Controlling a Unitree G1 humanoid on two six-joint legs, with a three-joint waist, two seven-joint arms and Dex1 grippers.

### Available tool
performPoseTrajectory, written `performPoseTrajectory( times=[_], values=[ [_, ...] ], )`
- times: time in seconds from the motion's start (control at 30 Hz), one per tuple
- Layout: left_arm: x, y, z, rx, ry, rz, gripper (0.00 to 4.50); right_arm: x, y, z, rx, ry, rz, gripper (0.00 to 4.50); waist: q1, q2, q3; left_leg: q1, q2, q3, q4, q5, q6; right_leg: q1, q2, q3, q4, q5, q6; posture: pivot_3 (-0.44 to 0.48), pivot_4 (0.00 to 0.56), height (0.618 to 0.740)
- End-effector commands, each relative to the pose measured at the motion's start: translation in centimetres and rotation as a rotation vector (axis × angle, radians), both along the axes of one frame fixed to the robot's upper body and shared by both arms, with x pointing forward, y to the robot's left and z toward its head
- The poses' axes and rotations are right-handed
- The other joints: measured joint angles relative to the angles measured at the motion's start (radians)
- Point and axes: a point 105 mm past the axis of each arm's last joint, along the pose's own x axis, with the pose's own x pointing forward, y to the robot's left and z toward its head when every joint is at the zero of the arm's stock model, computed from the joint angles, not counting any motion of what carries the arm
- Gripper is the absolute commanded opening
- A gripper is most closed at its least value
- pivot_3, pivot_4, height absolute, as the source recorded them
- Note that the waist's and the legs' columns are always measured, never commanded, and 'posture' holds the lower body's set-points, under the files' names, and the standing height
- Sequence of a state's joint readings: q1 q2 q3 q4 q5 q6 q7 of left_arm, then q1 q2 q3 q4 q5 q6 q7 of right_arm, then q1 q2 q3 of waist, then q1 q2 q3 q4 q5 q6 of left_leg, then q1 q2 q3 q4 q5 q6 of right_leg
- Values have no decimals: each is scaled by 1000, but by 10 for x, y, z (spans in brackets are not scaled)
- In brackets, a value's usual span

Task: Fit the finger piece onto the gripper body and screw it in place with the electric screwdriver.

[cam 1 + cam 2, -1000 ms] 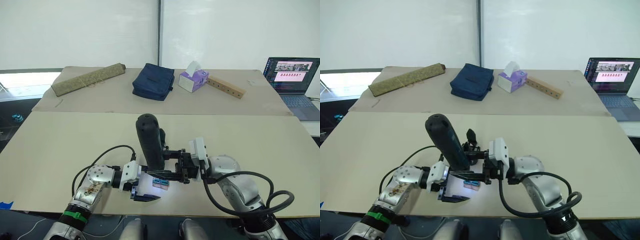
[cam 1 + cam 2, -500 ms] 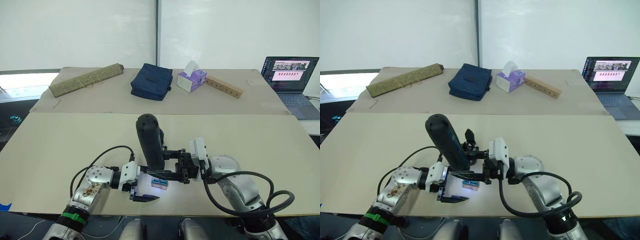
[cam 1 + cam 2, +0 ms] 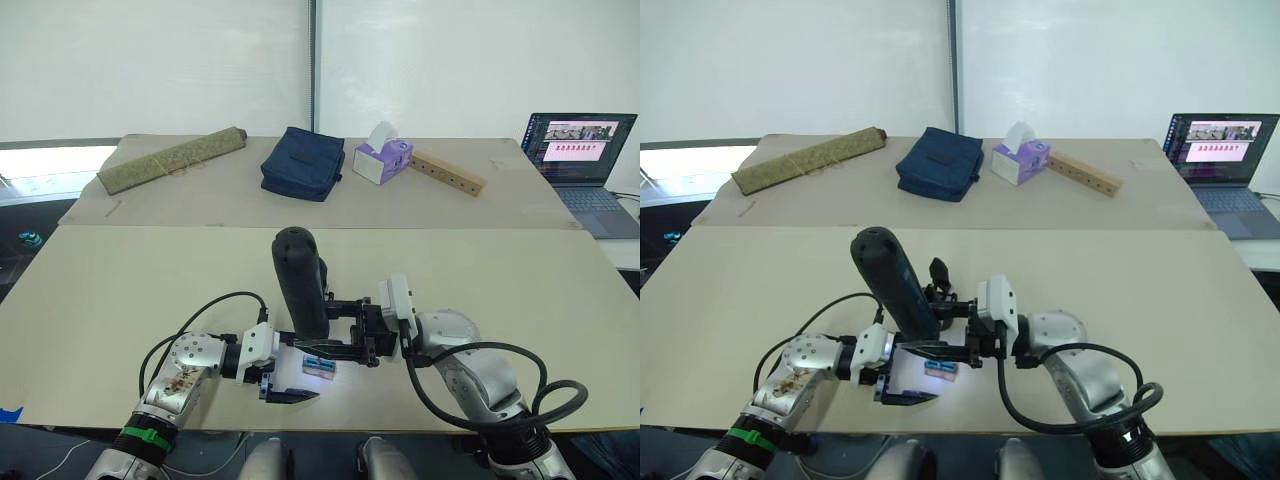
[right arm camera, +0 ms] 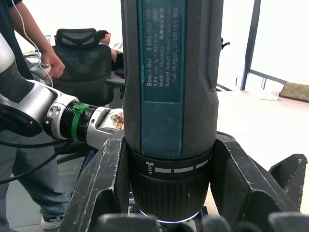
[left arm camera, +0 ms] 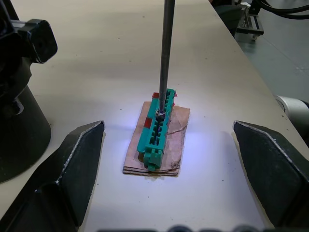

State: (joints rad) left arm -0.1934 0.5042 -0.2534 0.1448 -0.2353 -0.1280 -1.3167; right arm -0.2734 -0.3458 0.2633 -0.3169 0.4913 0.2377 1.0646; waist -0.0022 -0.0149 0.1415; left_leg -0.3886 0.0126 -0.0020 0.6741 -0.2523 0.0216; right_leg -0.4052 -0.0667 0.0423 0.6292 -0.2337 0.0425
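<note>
The electric screwdriver stands upright near the table's front edge, with my right gripper shut on its lower collar. Its thin metal bit points down with its tip in a small green-and-tan block lit by the tool's light. My left gripper is open, one finger on each side of that block and touching neither it nor the bit. The gripper body stands just behind the screwdriver, its pointed finger sticking up, and is partly hidden by the tool. The finger piece is hidden or out of view.
On the back table lie a rolled olive mat, a navy bag, a tissue box and a wooden bar. A laptop sits at the far right. A person stands off my left side beside an office chair.
</note>
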Motion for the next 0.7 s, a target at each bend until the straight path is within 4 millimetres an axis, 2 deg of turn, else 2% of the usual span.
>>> performPoseTrajectory(
  times=[0.03, 0.7],
  values=[
    [-9, 4, -16, 33, 67, 3, 4490, -2, 2, 15, 40, -61, 15, 1898, -1, 0, 0, 0, 0, 0, 0, 0, 0, 0, 0, 0, 0, 0, 0, 0, 150, 740],
    [-7, 2, -10, 31, 64, 8, 4490, -3, 5, 12, 34, -53, 25, 1898, -9, 0, 0, 0, 0, 0, -1, 0, 0, 0, 0, 0, 0, 0, 0, 0, 150, 740]
  ],
)
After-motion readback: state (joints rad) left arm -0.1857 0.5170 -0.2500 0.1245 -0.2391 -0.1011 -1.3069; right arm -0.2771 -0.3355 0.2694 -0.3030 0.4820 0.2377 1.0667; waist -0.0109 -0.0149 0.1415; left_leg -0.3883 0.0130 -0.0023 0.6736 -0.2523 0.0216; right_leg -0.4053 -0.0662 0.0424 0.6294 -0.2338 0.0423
